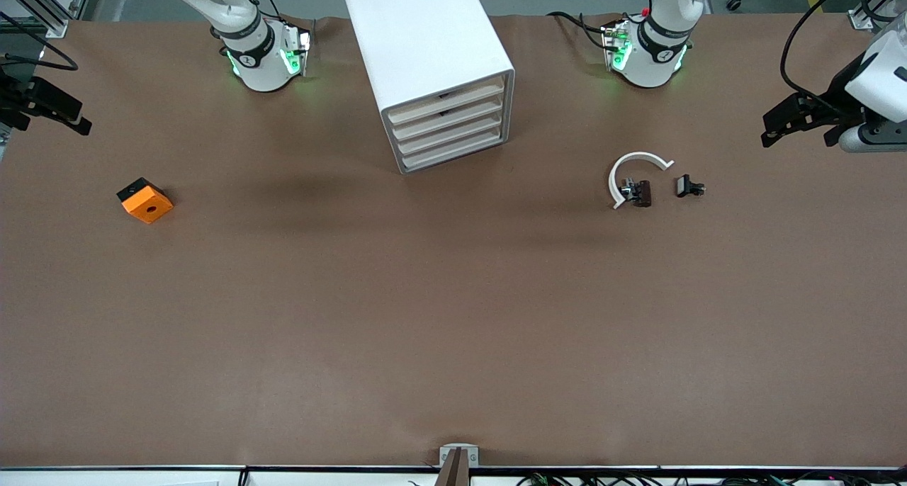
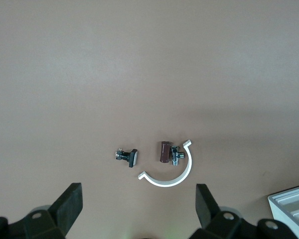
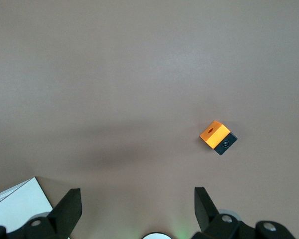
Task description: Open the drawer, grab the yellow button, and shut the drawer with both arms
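Brown table [image 1: 453, 316], drawers [image 1: 448, 121] all closed, contents hidden, both pincers spread, left pincer [image 1: 783, 125], right pincer [image 1: 60, 114]

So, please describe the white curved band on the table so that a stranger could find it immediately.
Start at the white drawer cabinet in the middle of the table, then look toward the left arm's end, a little nearer to the front camera. There lies the white curved band, an open half ring. Of its neighbours, two small dark clips, one sits inside its curve and one beside it; the band alone is white and arched.
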